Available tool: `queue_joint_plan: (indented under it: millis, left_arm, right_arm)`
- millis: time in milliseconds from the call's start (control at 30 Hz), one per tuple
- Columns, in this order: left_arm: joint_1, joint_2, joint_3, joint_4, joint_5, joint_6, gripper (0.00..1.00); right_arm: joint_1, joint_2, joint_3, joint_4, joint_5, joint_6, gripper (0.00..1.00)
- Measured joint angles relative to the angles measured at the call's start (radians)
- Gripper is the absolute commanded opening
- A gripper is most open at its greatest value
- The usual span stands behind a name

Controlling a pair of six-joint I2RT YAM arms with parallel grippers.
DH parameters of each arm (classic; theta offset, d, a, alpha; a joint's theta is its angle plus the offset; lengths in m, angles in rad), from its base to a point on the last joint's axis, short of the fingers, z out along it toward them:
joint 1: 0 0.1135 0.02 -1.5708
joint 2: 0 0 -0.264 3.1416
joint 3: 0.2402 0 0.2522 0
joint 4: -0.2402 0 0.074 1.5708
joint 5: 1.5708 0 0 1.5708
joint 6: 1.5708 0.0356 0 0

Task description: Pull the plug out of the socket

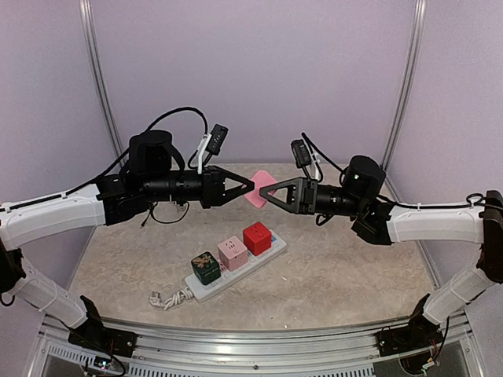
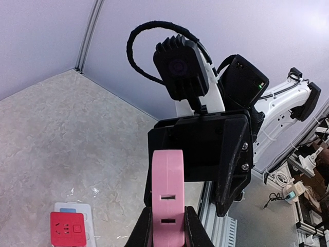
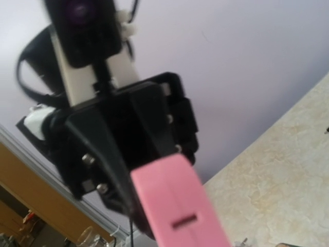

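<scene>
Evidently your left gripper (image 1: 248, 185) pinches the flat pink plastic plug (image 2: 167, 195) aloft, tip to tip with the right gripper (image 1: 267, 194), whose jaws are spread and not yet gripping, likely for a handover, well above the long white power-strip socket (image 1: 253, 264) on the beige tabletop (image 1: 354, 275).

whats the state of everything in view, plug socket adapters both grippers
pink plug: off the socket, held in the air
left gripper: shut on the pink plug
right gripper: at the plug's other end, not yet gripping
socket: flat on the table
red cube adapter: plugged in
pink cube adapter: plugged in
green cube adapter: plugged in
</scene>
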Motion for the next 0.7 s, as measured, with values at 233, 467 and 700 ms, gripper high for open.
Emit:
queue_joint_plan:
  millis: [233,467,700]
  left_arm:
    - [0.032,-0.008,-0.014,0.052,0.111,-0.056,0.0]
    - [0.039,-0.008,-0.014,0.067,0.163,-0.075,0.0]
    - [0.039,0.005,0.009,0.05,0.176,-0.076,0.0]
  right_arm:
    - [0.0,-0.002,0.0,0.056,-0.047,0.001,0.46]
    - [0.0,-0.004,0.0,0.084,-0.084,0.003,0.44]
    - [-0.001,-0.004,0.0,0.098,-0.09,0.016,0.42]
